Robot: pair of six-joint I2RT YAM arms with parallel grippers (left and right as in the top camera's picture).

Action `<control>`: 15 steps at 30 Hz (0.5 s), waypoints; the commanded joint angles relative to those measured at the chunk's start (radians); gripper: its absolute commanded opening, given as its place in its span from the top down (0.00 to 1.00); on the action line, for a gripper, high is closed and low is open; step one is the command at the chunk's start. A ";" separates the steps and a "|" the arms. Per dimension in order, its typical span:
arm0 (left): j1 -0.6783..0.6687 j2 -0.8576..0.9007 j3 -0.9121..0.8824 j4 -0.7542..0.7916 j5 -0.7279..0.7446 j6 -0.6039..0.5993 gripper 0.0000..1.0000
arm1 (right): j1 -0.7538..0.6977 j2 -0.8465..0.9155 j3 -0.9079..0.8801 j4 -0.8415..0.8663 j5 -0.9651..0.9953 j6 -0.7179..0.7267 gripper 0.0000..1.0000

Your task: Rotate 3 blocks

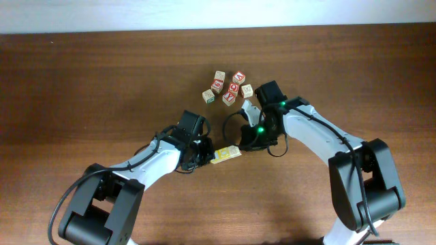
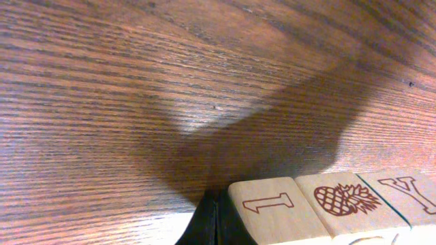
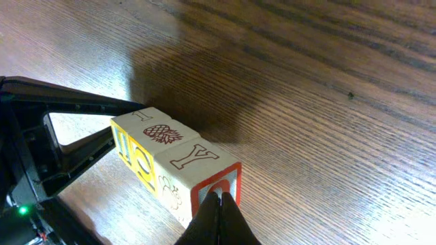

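Wooden blocks (image 3: 167, 153) form a row, seemingly mid-turn; left gripper (image 2: 214, 219) at its nine o'clock end, right gripper (image 3: 219, 204) at three, both pinched closed (empty); next: opposed nudges.

The surface (image 3: 327, 82) is dark brown wood, straight-grained, with a soft satin sheen. Just ahead of the right claw (image 3: 219, 199), the blocks (image 3: 178, 160) are pale, smooth, matt wood — red-brown print on top, yellow paint on one side, a red frame on the end nearest it. This and the left claw (image 2: 216, 207) look like matt black plastic; the arm shells (image 1: 310, 129) behind are smooth white.
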 commanded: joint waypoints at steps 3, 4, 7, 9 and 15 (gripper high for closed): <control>-0.035 0.002 0.020 0.047 0.132 -0.006 1.00 | 0.131 -0.010 0.032 -0.001 -0.251 0.008 0.96; -0.035 0.002 0.020 0.047 0.132 -0.006 1.00 | 0.131 -0.013 0.032 -0.002 -0.251 0.008 0.96; -0.035 0.002 0.020 0.047 0.132 -0.006 1.00 | 0.131 -0.038 0.032 -0.012 -0.251 0.008 0.96; -0.035 0.002 0.020 0.047 0.132 -0.006 1.00 | 0.131 -0.043 0.032 -0.018 -0.252 0.008 0.96; -0.035 0.002 0.020 0.047 0.133 -0.006 1.00 | 0.155 -0.043 0.032 -0.019 -0.179 0.027 0.96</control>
